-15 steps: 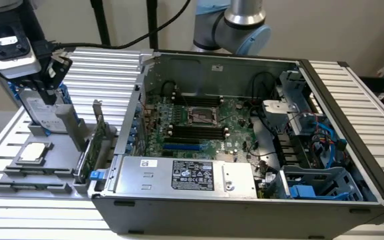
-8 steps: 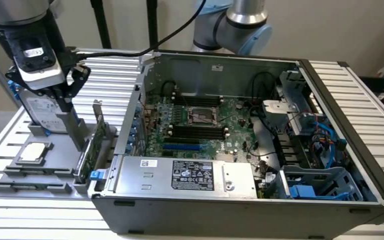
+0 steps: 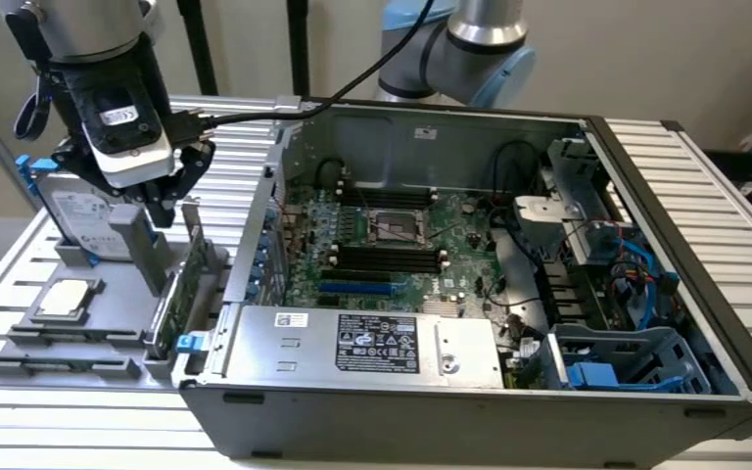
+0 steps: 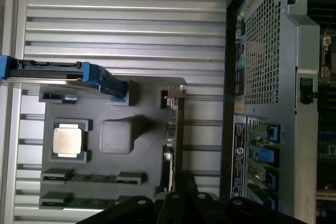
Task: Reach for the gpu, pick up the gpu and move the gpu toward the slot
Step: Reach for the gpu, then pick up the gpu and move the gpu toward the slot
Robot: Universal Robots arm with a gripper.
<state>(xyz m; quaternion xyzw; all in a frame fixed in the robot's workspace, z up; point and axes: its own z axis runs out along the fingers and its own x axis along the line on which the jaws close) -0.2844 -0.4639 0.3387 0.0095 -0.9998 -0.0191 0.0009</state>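
Gripper (image 4: 181,184) was positioned just over the upright gpu (image 4: 174,135); whether it was spread or pressed together could not be told.

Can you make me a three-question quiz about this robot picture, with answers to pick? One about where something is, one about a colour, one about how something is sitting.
1. Where is the gripper?
A) Over the gpu
B) Inside the case
C) On the floor

2. What colour are the hard drive rails?
A) Red
B) Blue
C) Yellow

3. How is the gpu sitting?
A) Lying flat
B) Standing on edge in the tray
C) Hanging in the air

Answers: 1 A, it hangs right above the card. 2 B, blue strips edge the drive. 3 B, its thin edge points up from the tray.
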